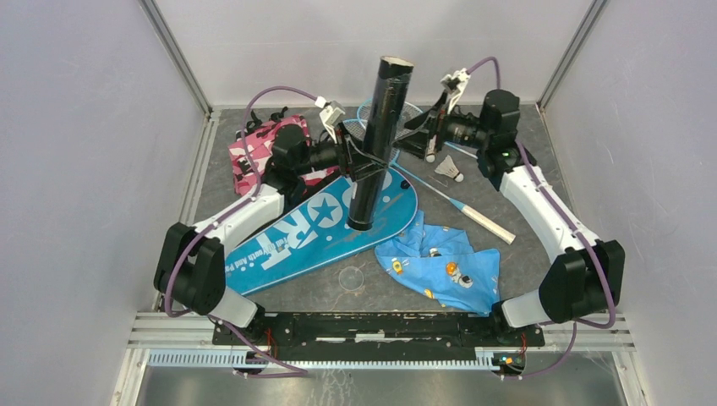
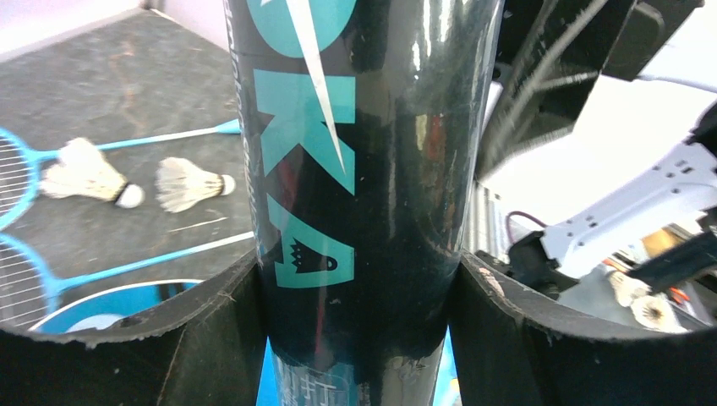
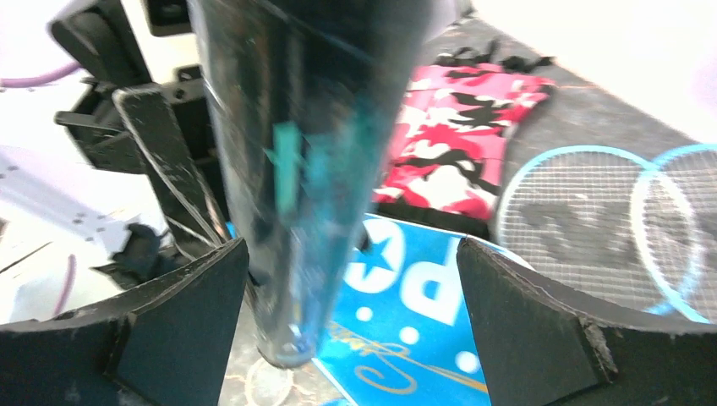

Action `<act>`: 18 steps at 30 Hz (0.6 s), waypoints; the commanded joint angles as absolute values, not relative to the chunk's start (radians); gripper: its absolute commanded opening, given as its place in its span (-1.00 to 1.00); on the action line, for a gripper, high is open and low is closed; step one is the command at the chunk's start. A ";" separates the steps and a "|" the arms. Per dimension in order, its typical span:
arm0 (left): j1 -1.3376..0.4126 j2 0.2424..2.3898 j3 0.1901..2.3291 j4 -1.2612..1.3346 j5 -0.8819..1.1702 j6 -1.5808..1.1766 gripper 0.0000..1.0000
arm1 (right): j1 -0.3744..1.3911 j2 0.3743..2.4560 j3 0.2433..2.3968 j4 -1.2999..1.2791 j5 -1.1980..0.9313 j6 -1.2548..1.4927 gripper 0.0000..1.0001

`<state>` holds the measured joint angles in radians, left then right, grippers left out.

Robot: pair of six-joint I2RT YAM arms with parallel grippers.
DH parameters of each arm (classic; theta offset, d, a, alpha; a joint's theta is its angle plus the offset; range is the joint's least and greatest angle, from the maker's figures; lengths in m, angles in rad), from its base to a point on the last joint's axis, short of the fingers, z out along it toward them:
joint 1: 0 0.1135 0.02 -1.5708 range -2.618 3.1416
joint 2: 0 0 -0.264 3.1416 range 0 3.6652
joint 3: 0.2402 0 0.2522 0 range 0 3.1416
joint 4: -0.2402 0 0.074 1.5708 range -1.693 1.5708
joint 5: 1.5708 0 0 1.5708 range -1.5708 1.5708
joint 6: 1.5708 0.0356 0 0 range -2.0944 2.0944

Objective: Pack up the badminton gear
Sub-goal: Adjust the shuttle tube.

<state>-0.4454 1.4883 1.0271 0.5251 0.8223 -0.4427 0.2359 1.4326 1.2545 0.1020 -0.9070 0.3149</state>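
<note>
The black tube (image 1: 380,144) stands nearly upright over the blue "SPORT" cover (image 1: 321,233), with my left gripper (image 1: 359,161) shut on its middle. In the left wrist view both fingers press the tube (image 2: 363,169), and my left gripper (image 2: 359,330) is around it. My right gripper (image 1: 423,135) is open beside the tube's upper part. In the right wrist view the blurred tube (image 3: 296,152) stands close to one finger of my right gripper (image 3: 351,313), far from the other. Two shuttlecocks (image 2: 84,173) (image 2: 190,182) lie by the light-blue racquets (image 3: 583,220).
A pink camouflage bag (image 1: 254,152) lies at the back left. The blue cartoon-print cloth (image 1: 448,266) is crumpled at the front right. A racquet's white handle (image 1: 486,222) points toward the cloth. A clear round cap (image 1: 351,277) lies on the mat in front of the cover.
</note>
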 commanded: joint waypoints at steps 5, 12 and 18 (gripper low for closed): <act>-0.355 1.351 1.029 0.234 0.764 -0.065 -0.96 | 0.118 1.382 1.320 -0.113 -0.858 0.046 0.96; -0.354 1.271 1.074 -0.157 0.610 0.312 -0.96 | 0.102 1.436 1.373 -0.342 -0.503 -0.316 0.96; -0.354 1.220 1.067 -0.254 0.655 0.392 -0.96 | 0.103 1.589 1.439 -0.444 -0.384 -0.443 0.93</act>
<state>-0.3511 1.2797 1.0203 -0.1738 0.6380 0.2405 0.1040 1.4883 1.3712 -0.3332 -0.5171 -0.2905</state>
